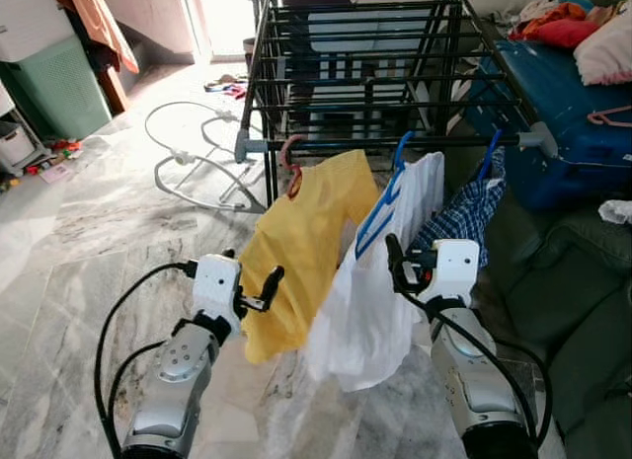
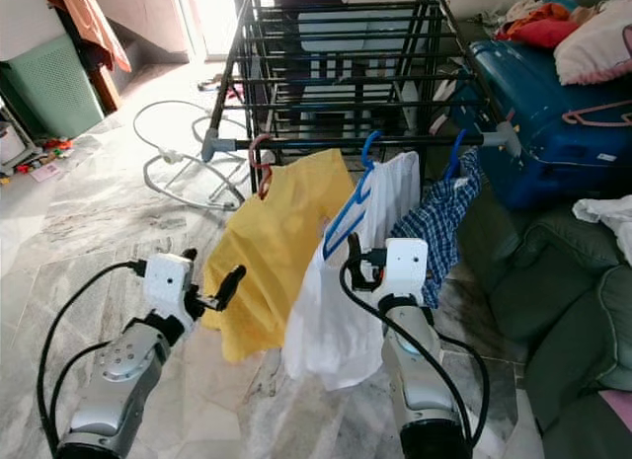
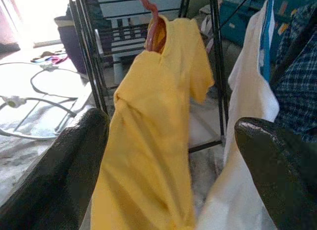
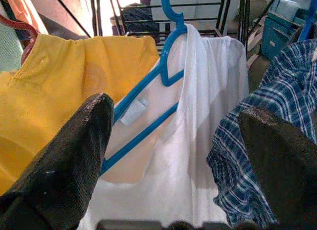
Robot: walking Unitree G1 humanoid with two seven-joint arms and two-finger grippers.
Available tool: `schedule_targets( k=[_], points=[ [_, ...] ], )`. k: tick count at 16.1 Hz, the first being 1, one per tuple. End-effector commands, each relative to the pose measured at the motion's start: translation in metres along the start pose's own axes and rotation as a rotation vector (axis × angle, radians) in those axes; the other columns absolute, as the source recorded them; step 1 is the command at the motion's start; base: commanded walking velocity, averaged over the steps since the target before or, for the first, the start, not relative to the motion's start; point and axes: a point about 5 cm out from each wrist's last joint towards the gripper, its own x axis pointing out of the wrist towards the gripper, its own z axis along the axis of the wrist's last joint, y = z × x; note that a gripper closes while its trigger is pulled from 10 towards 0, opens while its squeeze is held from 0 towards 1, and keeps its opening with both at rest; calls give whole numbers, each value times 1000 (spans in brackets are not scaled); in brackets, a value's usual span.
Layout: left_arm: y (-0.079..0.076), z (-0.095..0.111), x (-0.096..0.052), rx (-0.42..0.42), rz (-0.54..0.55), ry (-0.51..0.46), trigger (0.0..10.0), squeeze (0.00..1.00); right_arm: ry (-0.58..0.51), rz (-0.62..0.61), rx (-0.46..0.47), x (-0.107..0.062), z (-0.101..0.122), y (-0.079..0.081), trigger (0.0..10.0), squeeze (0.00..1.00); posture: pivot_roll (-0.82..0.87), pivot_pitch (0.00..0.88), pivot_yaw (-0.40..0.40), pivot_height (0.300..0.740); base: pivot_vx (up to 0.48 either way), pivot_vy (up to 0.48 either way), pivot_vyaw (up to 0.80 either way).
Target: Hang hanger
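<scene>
Left gripper [image 1: 265, 289] jaws spread, holding nothing, yellow shirt [image 1: 301, 244] just ahead of them. Right gripper [image 1: 398, 265] jaws spread too, blue hanger [image 1: 380, 210] with white shirt [image 1: 367, 301] just ahead, hooked on drying rack [image 1: 375, 140] rail. Plaid shirt [image 1: 464, 214] beside right jaw.

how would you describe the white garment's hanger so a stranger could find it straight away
Find the black drying rack and follow its front rail, where three garments hang. The middle one is the white garment; its blue hanger sits tilted with one side exposed, unlike the pink hanger on the yellow shirt.
</scene>
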Motion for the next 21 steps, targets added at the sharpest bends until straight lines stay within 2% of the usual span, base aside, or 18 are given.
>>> schedule_targets(
  k=[1, 3, 7, 9, 15, 19, 20, 21],
  points=[
    [1, -2, -2, 6, -7, 11, 10000, 0, 1, 8, 5, 3, 2, 4, 10000, 0, -169, 0, 31, 740, 0, 352, 0],
    [-1, -1, -2, 16, -40, 4, 10000, 0, -4, -16, 20, 4, 3, 4, 10000, 0, -174, 0, 43, 740, 127, 394, 0],
    [4, 2, 2, 28, -37, 2, 10000, 0, 3, -33, 26, 3, 1, 5, 10000, 0, -179, 0, 50, 740, 0, 423, -134],
    [2, 1, 2, 23, -37, 0, 10000, 0, -3, -44, 20, 3, 2, 2, 10000, 0, -180, 0, 49, 740, 0, 0, -713],
    [-3, -2, 0, 20, -45, 8, 10000, 0, -5, -57, 17, 8, 5, 0, 10000, 0, -175, 0, 45, 740, 0, 0, 0],
    [-3, -1, 0, 27, -52, 9, 10000, 0, 8, -44, 61, 29, 17, 0, 10000, 0, -175, 7, 59, 740, 0, 0, 0],
    [-5, -1, -2, 38, -70, 18, 10000, 0, 60, -2, 112, 43, 19, 13, 10000, 0, -171, 21, 66, 740, 0, 0, 0],
    [-5, -2, -3, 42, -76, 21, 10000, 0, 69, 14, 129, 48, 20, 20, 10000, 0, -163, 30, 70, 740, 0, 0, 0]
  ],
)
